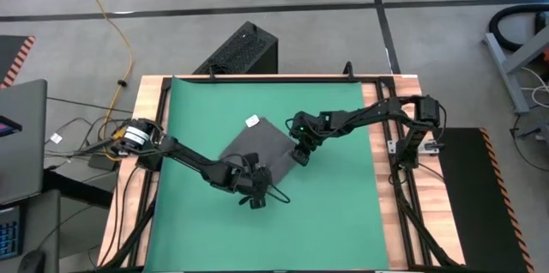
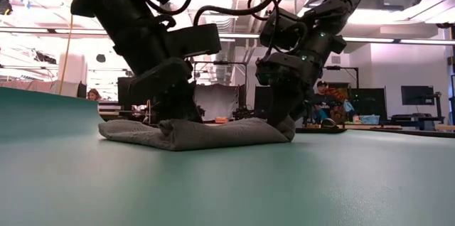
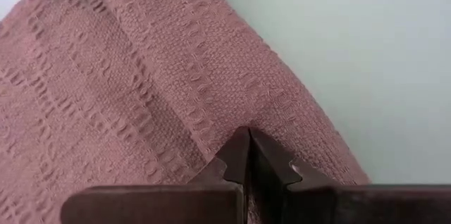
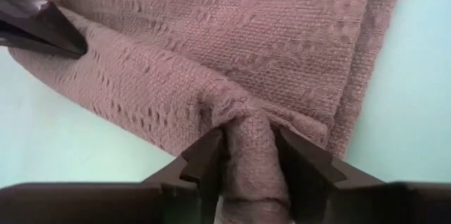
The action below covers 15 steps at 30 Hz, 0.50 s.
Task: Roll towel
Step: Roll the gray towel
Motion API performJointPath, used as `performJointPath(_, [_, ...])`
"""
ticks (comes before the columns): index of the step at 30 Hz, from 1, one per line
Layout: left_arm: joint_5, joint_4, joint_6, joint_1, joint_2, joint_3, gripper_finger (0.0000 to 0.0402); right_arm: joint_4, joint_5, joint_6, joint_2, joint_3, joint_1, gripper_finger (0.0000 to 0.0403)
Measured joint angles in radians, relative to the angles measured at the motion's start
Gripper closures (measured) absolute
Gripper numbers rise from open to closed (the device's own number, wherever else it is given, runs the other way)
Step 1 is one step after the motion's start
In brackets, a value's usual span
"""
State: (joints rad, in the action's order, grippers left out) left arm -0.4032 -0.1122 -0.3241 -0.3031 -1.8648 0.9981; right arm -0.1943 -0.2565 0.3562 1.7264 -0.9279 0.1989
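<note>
I have the towel [image 1: 256,146] lying near the middle of the green mat [image 1: 334,213], turned diamond-wise, with its small white tag [image 1: 252,121] at the far corner. The mat covers most of the wooden surface [image 1: 388,230].

My right claw [image 4: 248,155] is down at the towel's right corner. From its wrist camera I see the two fingers [image 4: 204,160] standing a narrow way apart with a bunched ridge of cloth pinched up between them, so this claw is holding the towel's edge. The cloth next to that pinch is folded over on itself into a thick band.

My left claw [image 3: 248,146] is at the towel's near edge, on the near-left side of the cloth. Its fingertips [image 3: 236,155] are pressed together with no gap between them, and they sit right at the fabric's border, just beside bare mat. I cannot tell whether any cloth is caught between them; they look to be resting against the weave.

In the low view the towel [image 2: 192,132] is a low, lumpy fold flat on the mat, with one arm coming down at each end of it. Beyond the surface, a person [image 2: 323,105] sits in the room.
</note>
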Motion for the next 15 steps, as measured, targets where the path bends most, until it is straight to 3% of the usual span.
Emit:
performJointPath(8, [0.019, -0.026, 0.015, 0.0, 0.0, -0.001, 0.0401, -0.022, -0.012, -0.05, -0.025, -0.012, 0.009, 0.0145])
performJointPath(15, [0.031, -0.036, -0.02, -0.004, 0.0, -0.02, 0.0401, -0.171, 0.028, -0.223, -0.082, -0.117, 0.08, 0.0134])
